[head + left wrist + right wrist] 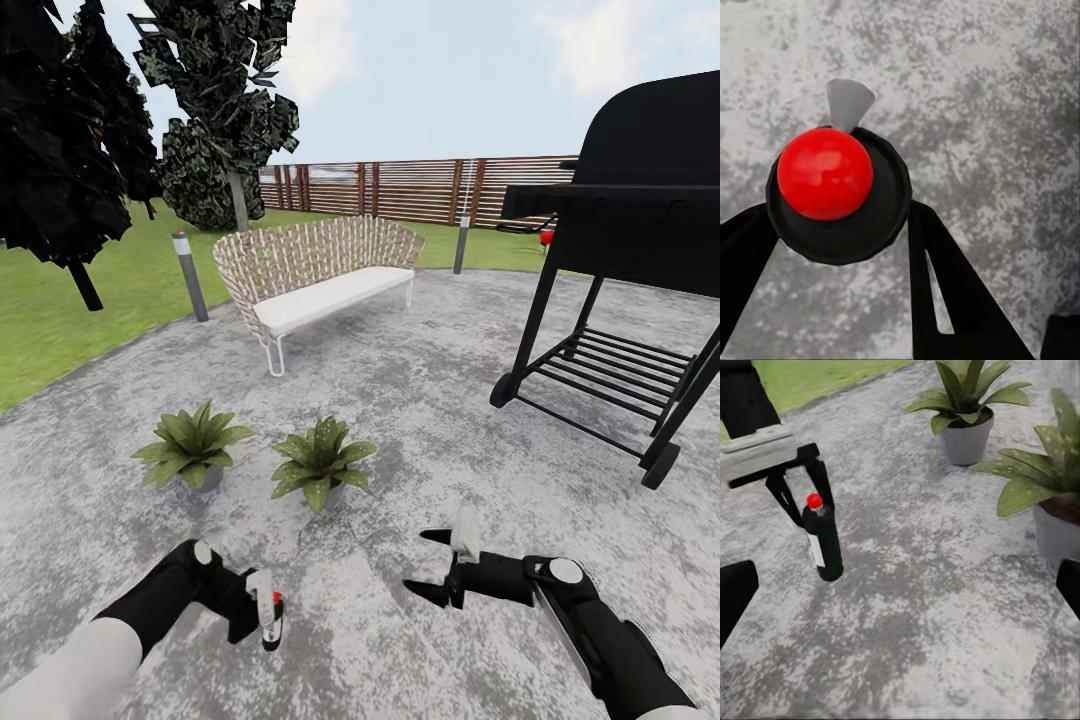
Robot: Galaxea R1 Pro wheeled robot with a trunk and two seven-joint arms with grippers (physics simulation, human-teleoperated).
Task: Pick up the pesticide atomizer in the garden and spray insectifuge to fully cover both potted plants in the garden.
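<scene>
Item: slim dark-green pesticide atomizer w/ white label, red tip [823,540], upright above grey paving, pinched at neck by left gripper [262,612]. Likely light, rigid, slick; hold mid-body. Right gripper [432,566] spread, empty.

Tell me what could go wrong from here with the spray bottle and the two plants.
The left gripper pinches the pesticide atomizer only near its red top, so the bottle may swing or slip. It hangs short of the potted plants, so spray could miss leaves on their far sides.
</scene>
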